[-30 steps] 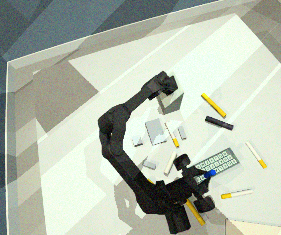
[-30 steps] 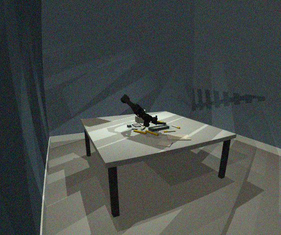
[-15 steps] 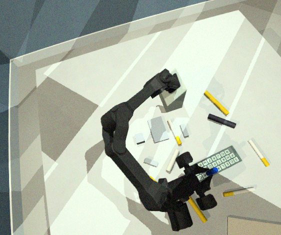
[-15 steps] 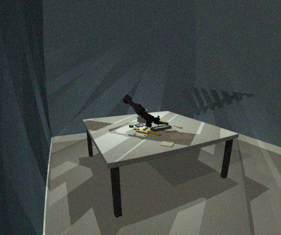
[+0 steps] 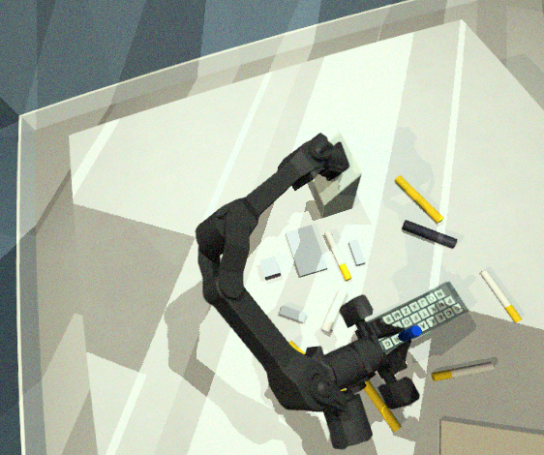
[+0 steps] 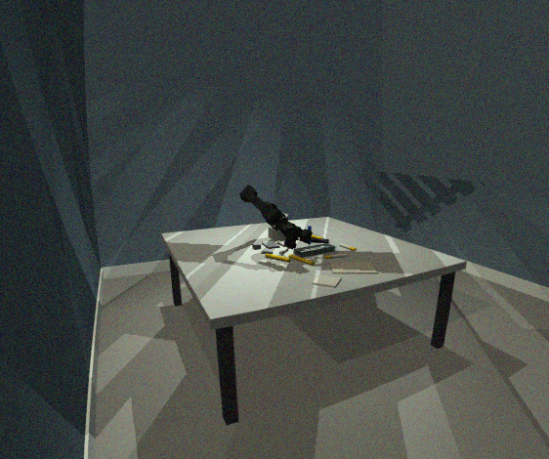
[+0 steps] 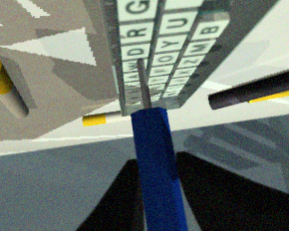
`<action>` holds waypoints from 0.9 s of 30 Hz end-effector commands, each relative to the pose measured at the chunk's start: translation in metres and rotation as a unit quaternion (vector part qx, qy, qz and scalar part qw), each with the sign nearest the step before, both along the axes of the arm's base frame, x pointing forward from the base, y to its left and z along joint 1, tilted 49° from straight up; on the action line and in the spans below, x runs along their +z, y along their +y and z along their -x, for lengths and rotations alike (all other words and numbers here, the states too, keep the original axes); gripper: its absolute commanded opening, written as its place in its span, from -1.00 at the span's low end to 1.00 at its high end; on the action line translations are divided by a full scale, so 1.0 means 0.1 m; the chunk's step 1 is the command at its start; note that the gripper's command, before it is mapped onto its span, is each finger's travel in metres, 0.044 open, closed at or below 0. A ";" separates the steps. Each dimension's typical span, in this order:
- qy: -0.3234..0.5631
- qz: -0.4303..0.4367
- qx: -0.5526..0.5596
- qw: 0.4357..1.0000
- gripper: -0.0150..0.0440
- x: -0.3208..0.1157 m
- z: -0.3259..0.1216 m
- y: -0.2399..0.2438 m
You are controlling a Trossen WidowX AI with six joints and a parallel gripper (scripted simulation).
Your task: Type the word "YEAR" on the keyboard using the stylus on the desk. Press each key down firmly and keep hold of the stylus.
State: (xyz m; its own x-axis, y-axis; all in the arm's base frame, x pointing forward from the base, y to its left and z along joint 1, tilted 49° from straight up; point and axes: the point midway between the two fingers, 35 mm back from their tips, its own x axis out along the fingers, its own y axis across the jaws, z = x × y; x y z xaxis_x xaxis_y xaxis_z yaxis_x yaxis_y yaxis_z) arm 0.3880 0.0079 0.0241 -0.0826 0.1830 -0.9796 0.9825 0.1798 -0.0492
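Note:
My gripper (image 5: 403, 337) (image 6: 308, 235) (image 7: 156, 164) is shut on the blue stylus (image 5: 410, 333) (image 6: 309, 229) (image 7: 153, 142), whose thin grey rod points down toward the keys. The dark keyboard (image 5: 451, 302) (image 6: 314, 250) (image 7: 164, 40) with pale letter keys lies on the table under the stylus. In the wrist view the rod's tip appears by the lower edge of the D key, next to the W key. Whether the tip touches a key cannot be told. The arm hides the keyboard's left end in the top view.
A black marker (image 5: 429, 233) (image 7: 254, 91) and a yellow marker (image 5: 418, 197) lie behind the keyboard. White-and-yellow pens (image 5: 499, 296) (image 5: 463, 370) lie to its right and in front. Another yellow marker (image 5: 382, 406) lies below the gripper. A tall grey block (image 5: 338, 200) stands farther back.

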 end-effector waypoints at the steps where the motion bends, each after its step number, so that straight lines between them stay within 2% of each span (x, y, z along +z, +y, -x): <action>1: -0.001 0.002 0.003 1.000 -0.22 0.00 -0.01 -0.01; 27: -0.001 0.002 0.003 1.000 -0.22 -0.06 -0.02 -0.09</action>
